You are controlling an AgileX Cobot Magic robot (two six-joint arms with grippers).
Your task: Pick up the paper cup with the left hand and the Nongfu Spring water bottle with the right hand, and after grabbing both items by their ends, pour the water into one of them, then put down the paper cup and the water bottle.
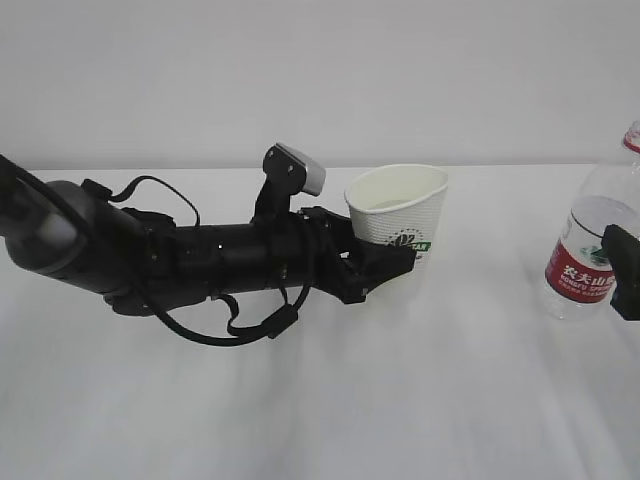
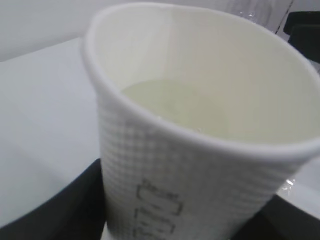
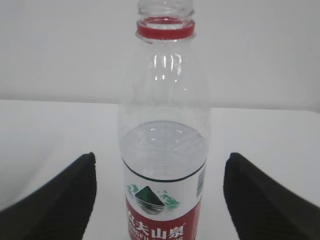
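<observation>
Now my left hand (image 1: 385, 268) clasps the small white paper cup (image 1: 400, 212) mid-table, while my right hand (image 3: 160, 195) stands spread in front of the upright clear ribbed Nongfu Spring water bottle (image 3: 164, 150), far right, untouched.

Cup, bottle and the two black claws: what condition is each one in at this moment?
paper cup: upright, holds liquid, left hand's jaws around it.
Nongfu Spring water bottle: upright, uncapped, partly full.
left hand: jaws set around the cup's lower part.
right hand: open, fingers in front of the bottle, not touching.
</observation>
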